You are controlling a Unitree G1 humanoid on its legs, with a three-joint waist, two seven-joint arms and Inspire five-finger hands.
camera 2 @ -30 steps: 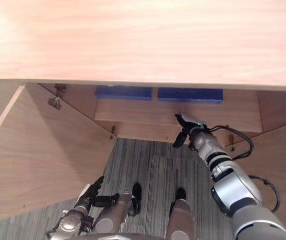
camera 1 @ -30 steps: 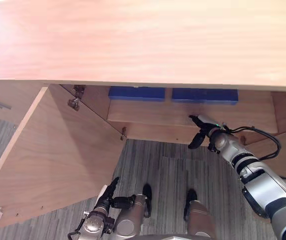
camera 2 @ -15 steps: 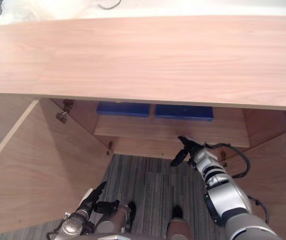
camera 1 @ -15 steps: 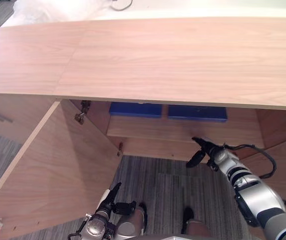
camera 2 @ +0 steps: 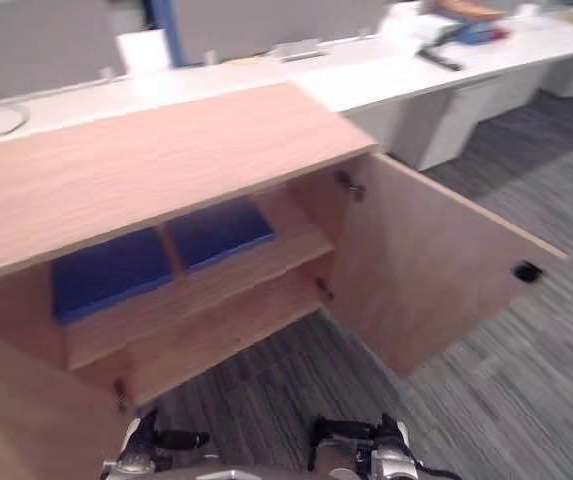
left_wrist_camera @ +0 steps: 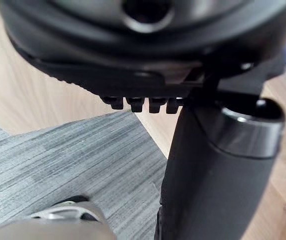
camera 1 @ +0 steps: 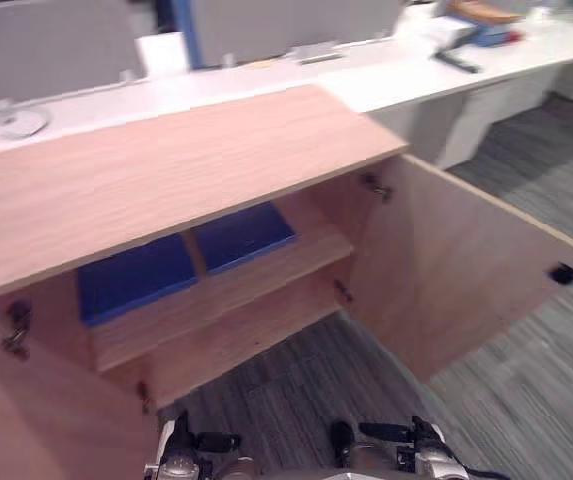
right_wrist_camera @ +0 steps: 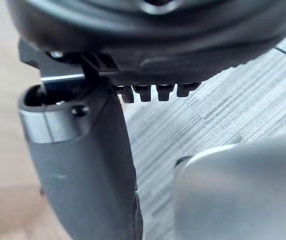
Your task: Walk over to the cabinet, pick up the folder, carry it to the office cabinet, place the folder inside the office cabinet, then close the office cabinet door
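Two blue folders (camera 1: 131,282) on shelf (camera 1: 306,255) | left hand (camera 1: 181,458), right hand (camera 1: 418,452) fingers (right_wrist_camera: 152,92) relaxed, empty

Office cabinet (camera 1: 166,170): low, light wood, flat top, both doors standing open. Right door (camera 1: 456,270) is swung wide, with a small dark fitting (camera 1: 563,273) near its free edge. Left door (camera 1: 26,420) is also open. On the cabinet's upper shelf (camera 1: 236,290) lie a left folder (camera 1: 131,278) and a right folder (camera 1: 241,235), blue, flat, side by side, a narrow gap between them.
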